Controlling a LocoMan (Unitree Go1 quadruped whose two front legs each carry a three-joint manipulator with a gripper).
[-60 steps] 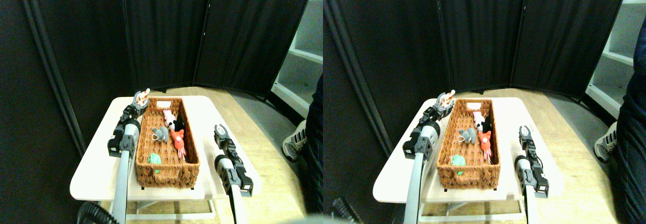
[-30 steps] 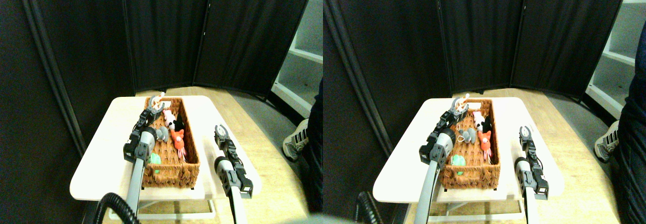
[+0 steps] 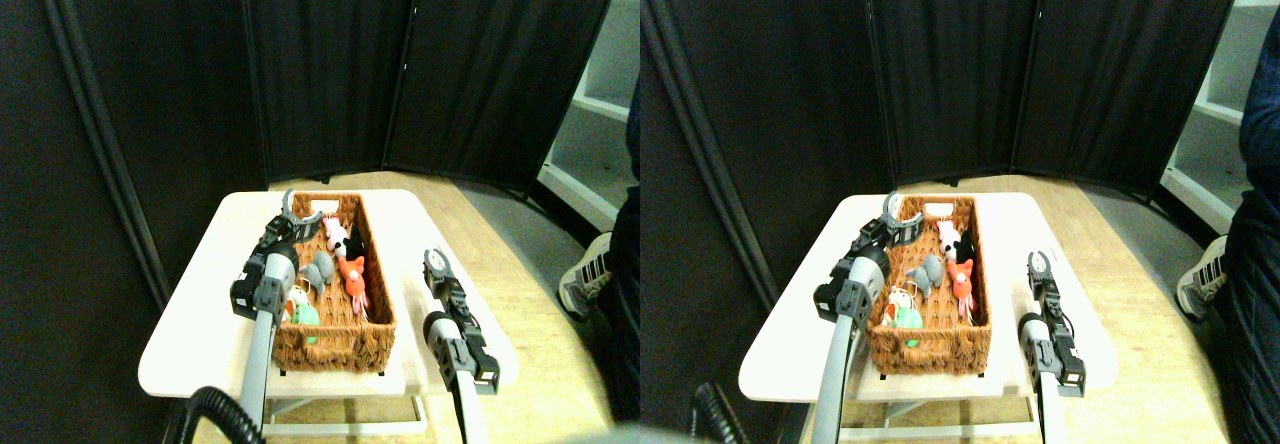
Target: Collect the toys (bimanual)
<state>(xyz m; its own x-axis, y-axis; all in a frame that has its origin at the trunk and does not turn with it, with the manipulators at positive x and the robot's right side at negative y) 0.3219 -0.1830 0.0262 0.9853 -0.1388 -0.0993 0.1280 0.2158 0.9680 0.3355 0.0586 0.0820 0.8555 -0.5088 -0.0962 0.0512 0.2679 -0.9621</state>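
A brown wicker basket point(image 3: 335, 347) stands on the white table point(image 3: 185, 349). Inside it lie several toys: a pink one point(image 3: 330, 228), a black-and-white one point(image 3: 351, 243), a grey one point(image 3: 318, 269), an orange-red one point(image 3: 352, 277), a green one point(image 3: 307, 316) and a striped orange one point(image 3: 294, 298) by the left wall. My left gripper point(image 3: 300, 211) hangs open and empty over the basket's far left corner. To the right of the basket, my right gripper point(image 3: 437, 262) stands open over the table, holding nothing.
A black curtain closes off the back and left. White shelves point(image 3: 600, 114) stand at the far right. A person's leg and striped shoe point(image 3: 580, 279) are on the wooden floor right of the table. A black hose point(image 3: 215, 409) curls at the bottom left.
My left gripper carried the striped orange toy from outside the basket's far left corner over the basket, opened, and the toy now lies inside by the green one. The right arm stayed put.
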